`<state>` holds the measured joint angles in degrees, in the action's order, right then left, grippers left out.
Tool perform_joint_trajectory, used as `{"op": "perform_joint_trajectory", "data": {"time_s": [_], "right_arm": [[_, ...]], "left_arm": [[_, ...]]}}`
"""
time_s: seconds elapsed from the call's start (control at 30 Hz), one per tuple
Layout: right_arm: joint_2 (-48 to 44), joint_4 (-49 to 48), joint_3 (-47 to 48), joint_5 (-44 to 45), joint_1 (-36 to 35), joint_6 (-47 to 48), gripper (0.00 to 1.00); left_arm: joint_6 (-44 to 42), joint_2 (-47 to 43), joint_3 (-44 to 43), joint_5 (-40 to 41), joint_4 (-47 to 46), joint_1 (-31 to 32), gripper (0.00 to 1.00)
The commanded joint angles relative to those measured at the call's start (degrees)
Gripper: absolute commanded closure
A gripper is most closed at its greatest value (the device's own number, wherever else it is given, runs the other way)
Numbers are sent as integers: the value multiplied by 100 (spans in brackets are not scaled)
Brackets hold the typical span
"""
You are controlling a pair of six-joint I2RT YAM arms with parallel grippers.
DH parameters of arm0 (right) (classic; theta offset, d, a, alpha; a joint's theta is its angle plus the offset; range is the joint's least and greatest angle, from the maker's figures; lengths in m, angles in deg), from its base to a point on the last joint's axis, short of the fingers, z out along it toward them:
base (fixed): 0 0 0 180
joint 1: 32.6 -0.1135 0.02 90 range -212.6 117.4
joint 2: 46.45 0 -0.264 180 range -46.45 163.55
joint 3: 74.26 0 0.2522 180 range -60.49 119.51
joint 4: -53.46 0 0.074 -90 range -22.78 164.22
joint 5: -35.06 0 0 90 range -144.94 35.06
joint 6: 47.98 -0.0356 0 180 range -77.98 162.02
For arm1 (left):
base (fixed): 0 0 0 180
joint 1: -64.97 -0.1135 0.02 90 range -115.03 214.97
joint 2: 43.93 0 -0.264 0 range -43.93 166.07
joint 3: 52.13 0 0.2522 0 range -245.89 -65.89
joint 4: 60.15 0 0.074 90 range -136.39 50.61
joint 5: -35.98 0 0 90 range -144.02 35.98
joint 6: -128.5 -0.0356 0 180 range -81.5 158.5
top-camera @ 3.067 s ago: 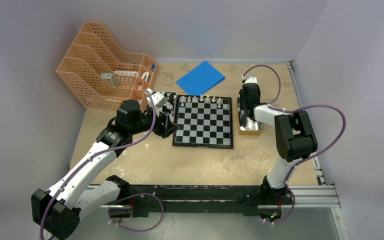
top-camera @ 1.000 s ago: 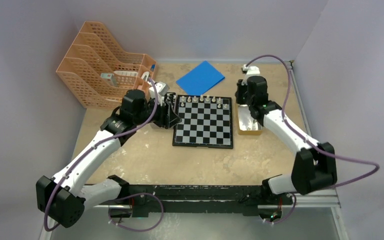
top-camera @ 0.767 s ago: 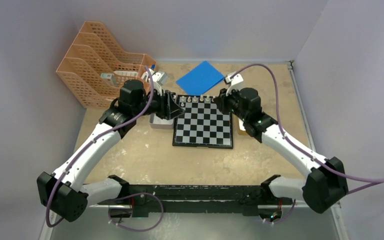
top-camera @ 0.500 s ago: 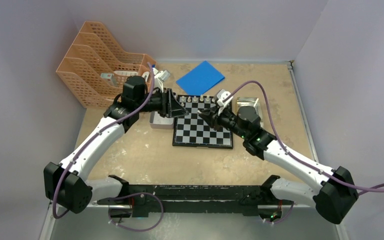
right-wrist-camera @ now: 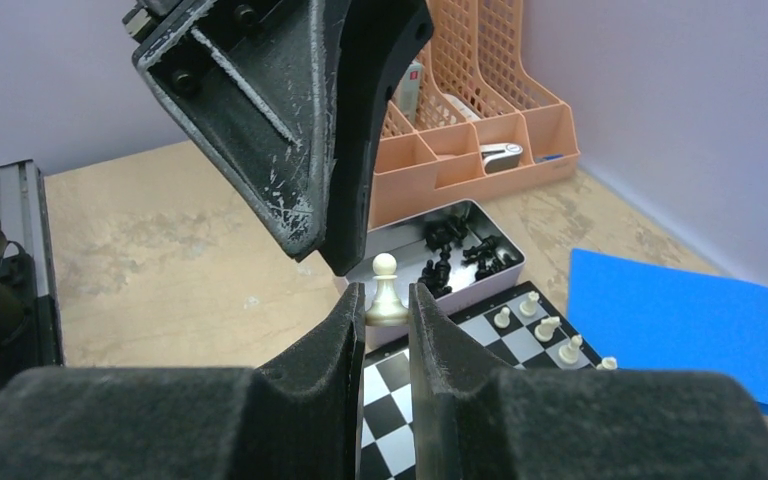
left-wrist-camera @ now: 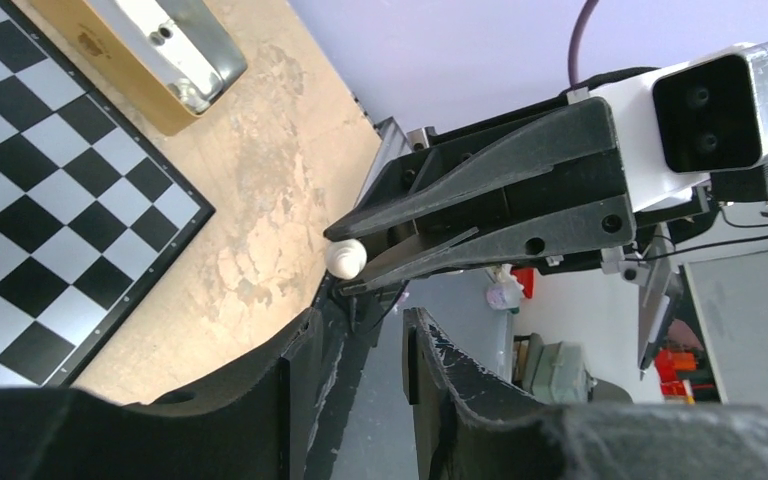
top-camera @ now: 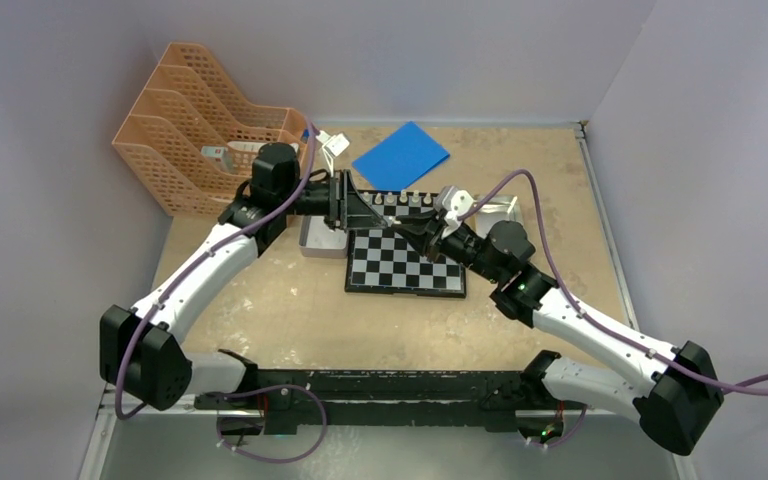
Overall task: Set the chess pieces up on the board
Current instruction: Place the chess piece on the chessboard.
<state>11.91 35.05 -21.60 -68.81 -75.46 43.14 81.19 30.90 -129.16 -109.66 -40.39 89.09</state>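
The step in hand looks like placing a white pawn. The right claw is clenched on a white pawn, gripping its base with the pawn upright and its round head above the fingertips. In the top view the claw hangs over the 12 o'clock part of the board, so the pawn is in the air and not yet on a square.

The left claw points toward the right one from about 9 o'clock, close to the pawn but not touching it. Its jaws stand a little apart with nothing between them.

A row of white pieces stands along the board's 12 o'clock edge, with at least one white pawn already in the row in front of them, and the rest of the board is bare. Black pieces lie in a tin at the board's 9 o'clock side.

This could be a handover to the left claw, or simply the right claw carrying the pawn to its square; the pictures do not settle which. Either way, the pawn belongs in the row just in front of the white pieces. It needs a straight, slow descent, kept upright and clear of its neighbours, and the left claw should stay out of the path.
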Motion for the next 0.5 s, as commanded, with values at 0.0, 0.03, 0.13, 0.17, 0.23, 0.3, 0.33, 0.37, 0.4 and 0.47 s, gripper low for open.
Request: {"op": "perform_joint_trajectory", "data": {"time_s": [0.0,0.03,0.13,0.17,0.23,0.3,0.33,0.37,0.4,0.47], "right_arm": [[-89,-435,-22,-202,-48,129,84],[-81,-427,-29,-204,-55,137,84],[-84,-447,-35,-213,-59,142,84],[-81,-463,-39,-225,-70,138,84],[-59,-477,-33,-265,-71,129,84],[-36,-439,-8,-303,-79,131,84],[-32,-434,1,-313,-76,133,84],[-40,-437,0,-324,-79,138,84],[-45,-436,-4,-333,-75,142,84],[-52,-438,0,-336,-83,142,84]], "left_arm": [[337,80,-63,-378,-697,-21,65],[369,103,-63,-394,-757,-21,65],[406,192,-94,-440,-823,-21,64],[406,224,-112,-447,-820,-21,64],[398,280,-131,-427,-820,-21,65],[370,315,-153,-398,-832,-21,67],[350,326,-170,-370,-824,-21,68],[317,337,-187,-345,-795,-21,69],[290,346,-213,-318,-761,-21,69],[271,361,-238,-280,-739,-21,69]]}}
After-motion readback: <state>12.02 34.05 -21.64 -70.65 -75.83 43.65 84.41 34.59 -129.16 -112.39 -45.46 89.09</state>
